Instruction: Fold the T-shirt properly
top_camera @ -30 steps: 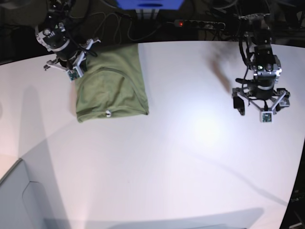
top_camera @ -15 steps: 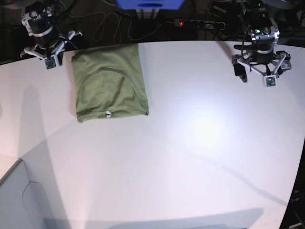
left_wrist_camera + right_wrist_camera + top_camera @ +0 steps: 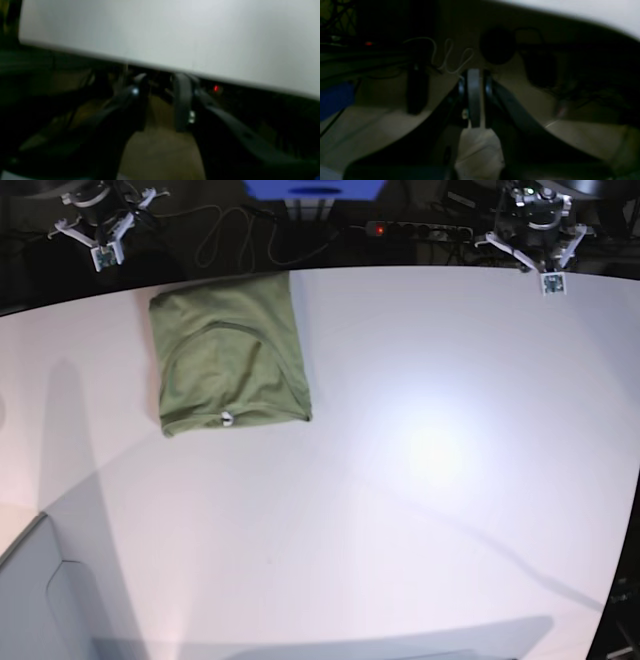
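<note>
The olive-green T-shirt (image 3: 228,355) lies folded into a rectangle at the table's far left, its small white tag (image 3: 227,418) at the near edge. Neither gripper touches it. My right arm (image 3: 97,215) hangs beyond the table's far edge, up and left of the shirt. In the right wrist view my right gripper (image 3: 473,97) is shut with nothing in it. My left arm (image 3: 535,225) is past the far right edge. In the left wrist view my left gripper (image 3: 162,80) shows a narrow gap between its dark fingers (image 3: 181,100), empty.
The white table (image 3: 400,480) fills the base view. A power strip with a red light (image 3: 420,229) and cables lie behind the far edge, beside a blue object (image 3: 315,188). A grey box (image 3: 40,600) sits at the near left corner.
Both arms have pulled back from over the table to beyond its far edge. The left gripper's fingers have come closer together. The T-shirt has not moved.
</note>
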